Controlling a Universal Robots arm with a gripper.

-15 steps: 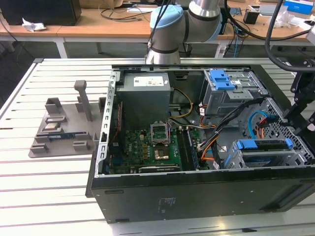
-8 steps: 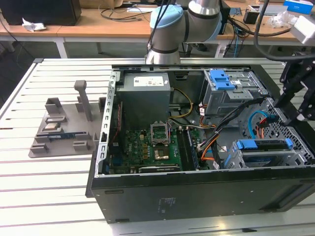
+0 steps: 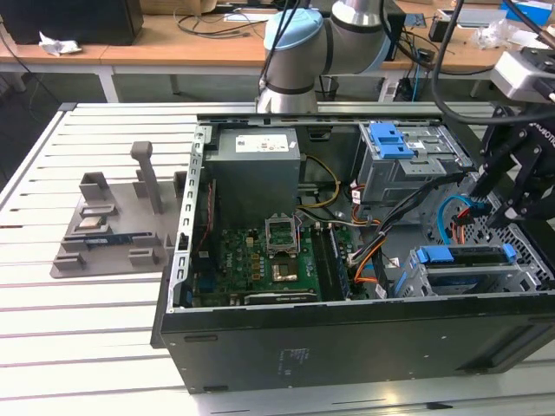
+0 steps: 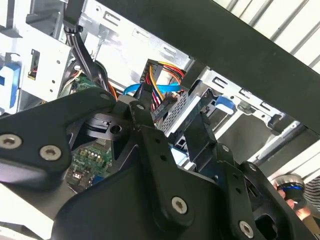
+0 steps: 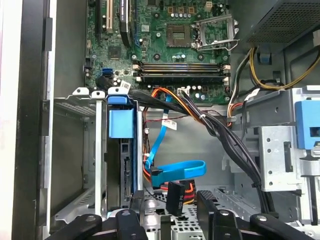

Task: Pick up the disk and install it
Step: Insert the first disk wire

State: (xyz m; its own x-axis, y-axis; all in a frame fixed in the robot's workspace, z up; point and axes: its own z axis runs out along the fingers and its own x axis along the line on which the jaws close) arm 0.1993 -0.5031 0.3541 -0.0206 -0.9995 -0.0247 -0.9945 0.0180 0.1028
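The disk (image 3: 465, 256) stands on edge in the metal drive cage (image 3: 416, 282) at the case's front corner, on the exterior view's right; its blue carrier rails show along the top. The first wrist view has the disk (image 5: 123, 170) edge-on, a dark slab with a blue tab, inside that cage. My gripper (image 3: 505, 204) hovers just behind and above the cage, apart from the disk. In the first wrist view the black fingers (image 5: 207, 207) of the gripper (image 5: 172, 202) stand apart with nothing gripped; a black cable plug and blue cable lie beyond them. The gripper (image 4: 170, 120) looks open in the second wrist view too.
The open computer case (image 3: 347, 338) lies on a white slatted table (image 3: 78, 321). A second metal cage with a blue latch (image 3: 389, 139) stands behind. Loose orange, black and blue cables (image 3: 451, 221) run between the cages. A grey holder block (image 3: 113, 221) sits left.
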